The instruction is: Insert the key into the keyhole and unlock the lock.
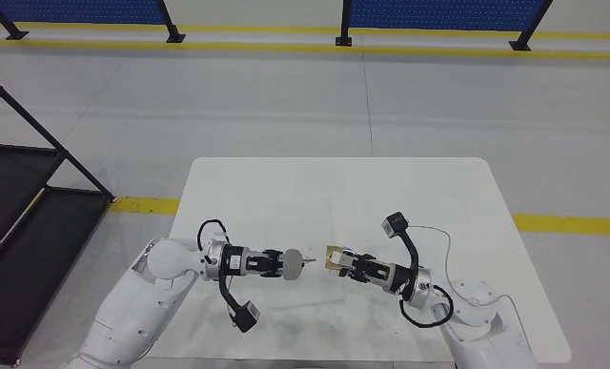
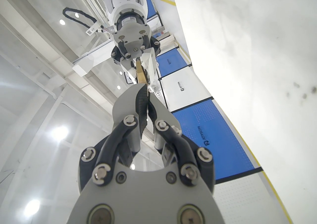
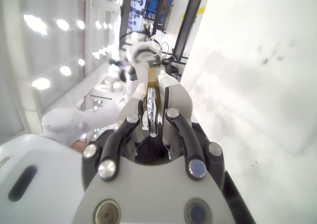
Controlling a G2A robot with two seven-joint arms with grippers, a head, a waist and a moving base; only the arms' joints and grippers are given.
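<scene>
Top view gives us the left gripper (image 1: 295,264) clamped on the key (image 1: 307,263), whose tip sits just short of the lock (image 1: 335,257). The right gripper (image 1: 343,262) pinches that lock above the table (image 1: 429,197). We judge alignment is the step in hand. Next we need a straight push into the keyhole, then a twist.

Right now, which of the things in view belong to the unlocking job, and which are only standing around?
Part of the job:
- key, pinched in the left gripper
- brass lock, held in the right gripper

Only standing around:
- white table under both arms
- black rack on the floor beside it
- blue barriers at the back
</scene>
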